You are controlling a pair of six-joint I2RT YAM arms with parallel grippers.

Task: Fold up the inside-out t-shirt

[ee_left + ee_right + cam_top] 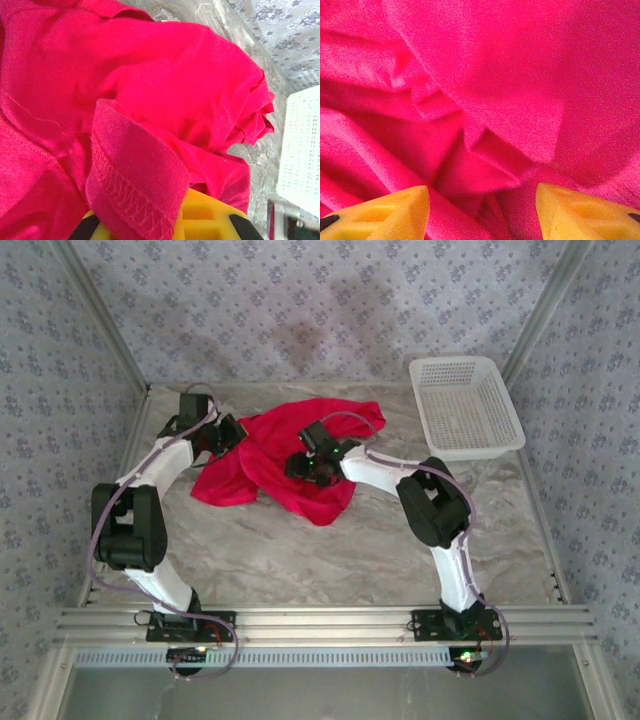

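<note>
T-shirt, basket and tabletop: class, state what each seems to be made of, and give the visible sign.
T-shirt: soft matte knit cloth, probably cotton; it creases and has a stitched hem. Basket: white plastic, likely; stiff mesh walls. Tabletop: marble-patterned, smooth; real stone or printed sheet cannot be told.

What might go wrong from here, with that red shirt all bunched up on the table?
1. The t-shirt lies in a crumpled heap, so the open right end effector, hanging right over the folds, may pinch several layers at once and leave a lumpy fold.
2. The left end effector is shut on just a stitched hem; a hard pull might slip the hem free.
</note>
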